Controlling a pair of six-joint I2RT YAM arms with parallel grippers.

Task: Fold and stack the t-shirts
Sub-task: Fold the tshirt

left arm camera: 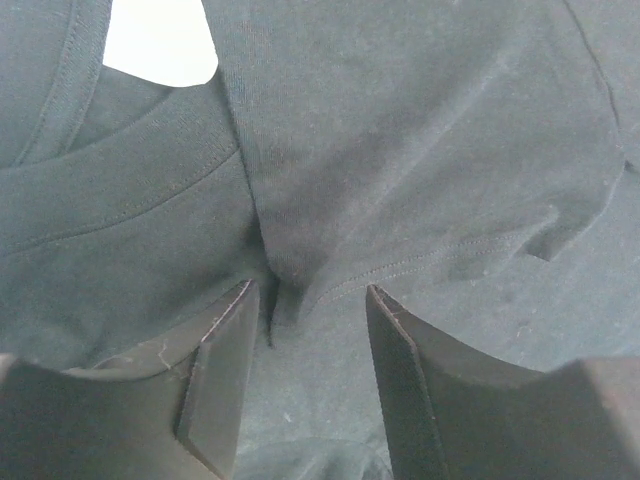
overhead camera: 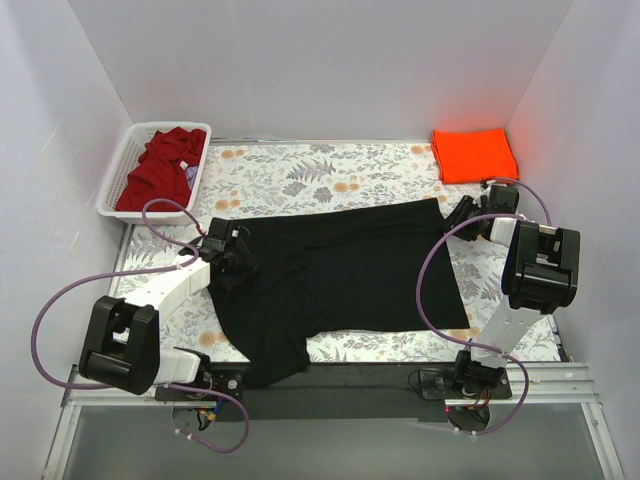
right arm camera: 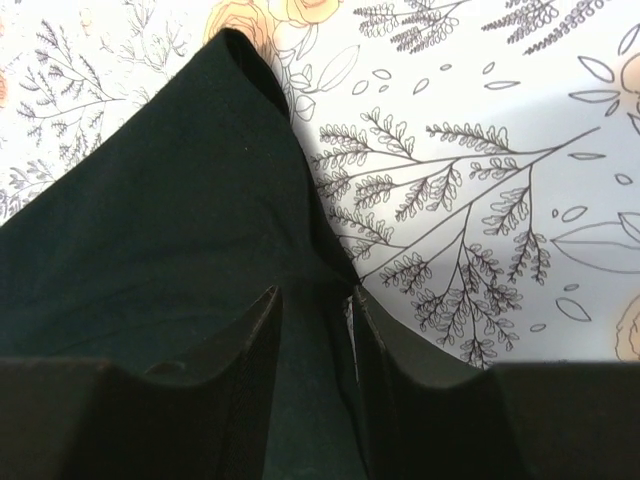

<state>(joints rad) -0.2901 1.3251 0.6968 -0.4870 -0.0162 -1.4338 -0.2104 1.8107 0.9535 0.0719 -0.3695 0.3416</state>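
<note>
The soft black cloth t-shirt (overhead camera: 350, 270) lies flat between the counter's (overhead camera: 300, 175) left and right edges, the right hand (right arm camera: 315, 295) closing on its corner, the left hand (left arm camera: 310, 295) spread around a sleeve fold, likely to fold it.

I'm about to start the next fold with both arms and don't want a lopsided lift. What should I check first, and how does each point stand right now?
1. Hold of the right gripper on the black cloth t-shirt: not ok, still closing on its far right corner.
2. Hold of the left gripper: not ok, jaws apart, with a sleeve fold between them.
3. Black shirt lying flat: not ok, bunched at its near left end.
4. Folded bright orange t-shirt clear: ok, it lies apart at the far right.
5. Dark red t-shirt clear: ok, it sits inside the white slatted plastic basket.
</note>
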